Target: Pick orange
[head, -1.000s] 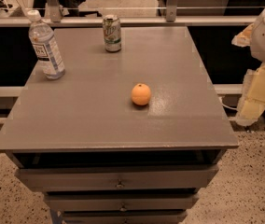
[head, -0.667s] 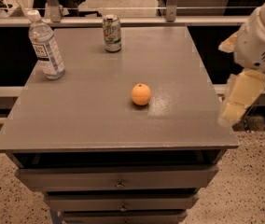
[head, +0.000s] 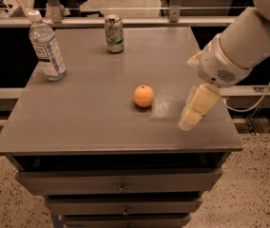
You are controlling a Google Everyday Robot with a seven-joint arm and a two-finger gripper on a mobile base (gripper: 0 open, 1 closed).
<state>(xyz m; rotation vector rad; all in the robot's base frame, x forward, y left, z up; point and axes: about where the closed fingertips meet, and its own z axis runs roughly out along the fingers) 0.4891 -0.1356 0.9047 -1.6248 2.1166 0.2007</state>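
The orange (head: pixel 143 96), small, round and bright, sits near the middle of the grey table top (head: pixel 92 118). My gripper (head: pixel 191 120) hangs cream-coloured from the white arm (head: pixel 239 46) that comes in from the upper right. It points down over the table's right part, to the right of the orange and slightly nearer the front edge. It is apart from the orange and holds nothing that I can see.
A clear water bottle (head: pixel 47 46) stands at the table's back left. A soda can (head: pixel 114 33) stands at the back middle. Drawers (head: pixel 120 186) lie below the table top. A rail and a ledge run behind and to the right.
The arm has swung left from beyond the table's right edge, and the gripper now hangs over the table top closer to the orange. The orange, bottle and can have not moved.
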